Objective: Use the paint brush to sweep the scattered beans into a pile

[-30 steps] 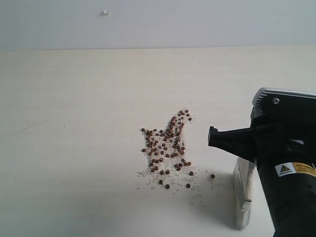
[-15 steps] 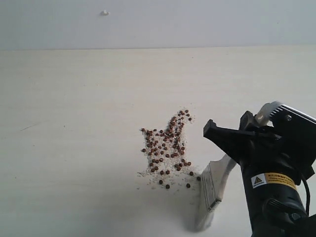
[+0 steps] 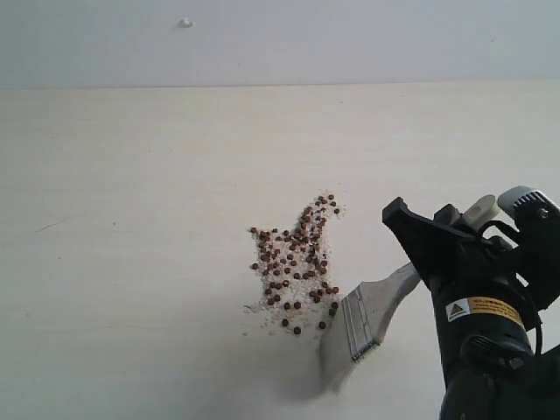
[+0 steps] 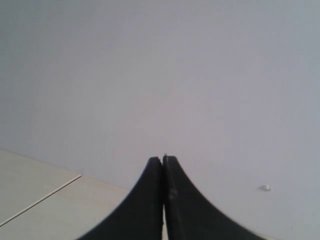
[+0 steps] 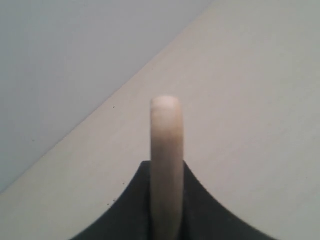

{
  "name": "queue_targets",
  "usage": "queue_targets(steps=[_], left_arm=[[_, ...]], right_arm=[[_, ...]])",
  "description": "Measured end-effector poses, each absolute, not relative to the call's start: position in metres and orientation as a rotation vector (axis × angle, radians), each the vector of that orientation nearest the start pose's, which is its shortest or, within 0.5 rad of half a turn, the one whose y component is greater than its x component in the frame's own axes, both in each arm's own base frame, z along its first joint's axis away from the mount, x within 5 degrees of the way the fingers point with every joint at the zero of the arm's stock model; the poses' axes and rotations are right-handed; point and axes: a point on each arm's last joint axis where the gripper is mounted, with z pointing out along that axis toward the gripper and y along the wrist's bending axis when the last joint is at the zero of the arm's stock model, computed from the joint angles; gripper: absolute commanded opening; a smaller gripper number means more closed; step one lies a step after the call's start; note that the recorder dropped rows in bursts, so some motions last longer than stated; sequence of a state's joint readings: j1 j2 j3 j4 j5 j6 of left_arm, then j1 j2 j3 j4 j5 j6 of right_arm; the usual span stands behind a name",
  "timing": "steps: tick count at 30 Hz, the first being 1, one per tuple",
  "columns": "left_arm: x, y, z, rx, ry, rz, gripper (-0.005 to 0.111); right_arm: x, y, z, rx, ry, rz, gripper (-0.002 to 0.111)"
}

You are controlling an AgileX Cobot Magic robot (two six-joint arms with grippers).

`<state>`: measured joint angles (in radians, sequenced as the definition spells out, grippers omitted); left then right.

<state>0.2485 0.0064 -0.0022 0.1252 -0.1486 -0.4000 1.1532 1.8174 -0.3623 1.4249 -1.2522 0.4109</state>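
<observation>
The beans point(image 3: 293, 261) lie in a loose patch among white grains at the middle of the pale table. The paint brush point(image 3: 363, 319) slants down from the right, its pale bristles point(image 3: 335, 352) on the table at the patch's lower right corner, touching the nearest beans. My right gripper point(image 3: 442, 234) is shut on the wooden handle, whose rounded end sticks out past the jaws point(image 5: 166, 125). In the right wrist view the right gripper point(image 5: 166, 167) clamps the handle edge-on. My left gripper point(image 4: 163, 159) is shut and empty, facing a blank wall, and does not show in the exterior view.
The table point(image 3: 131, 175) runs back to a grey wall point(image 3: 350, 35) with a small white speck point(image 3: 185, 23). A faint scratch point(image 3: 52, 225) marks the left side. The right arm's black body point(image 3: 481, 350) fills the lower right corner.
The right arm has swung the brush leftward and tilted it. The bristles have travelled from the far right to the patch's edge and pushed the stray beans there in toward the patch.
</observation>
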Motion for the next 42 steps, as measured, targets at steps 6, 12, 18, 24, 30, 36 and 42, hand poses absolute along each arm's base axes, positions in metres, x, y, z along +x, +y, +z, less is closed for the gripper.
queue_targets(steps=[6,12,18,24,30,36,42], left_arm=[[0.053,0.012,0.227,-0.333,1.299,-0.036,0.000],[0.053,0.012,0.227,-0.333,1.299,-0.036,0.000],[0.053,0.012,0.227,-0.333,1.299,-0.036,0.000],[0.053,0.012,0.227,-0.333,1.299,-0.036,0.000],[0.053,0.012,0.227,-0.333,1.299,-0.036,0.000],[0.053,0.012,0.227,-0.333,1.299,-0.036,0.000],[0.053,0.012,0.227,-0.333,1.299,-0.036,0.000]], right_arm=[[0.158,0.146,0.132,0.727,1.726,0.318,0.000],[0.155,0.140,0.173,0.579,1.729,0.295,0.000],[0.159,0.132,0.222,0.193,1.611,0.237,0.000],[0.168,0.117,0.254,0.002,1.428,0.151,0.000],[0.193,0.102,0.265,-0.123,1.351,0.130,0.000],[0.234,0.104,0.279,-0.314,1.359,0.213,0.000],[0.300,0.112,0.279,-0.567,1.412,0.324,0.000]])
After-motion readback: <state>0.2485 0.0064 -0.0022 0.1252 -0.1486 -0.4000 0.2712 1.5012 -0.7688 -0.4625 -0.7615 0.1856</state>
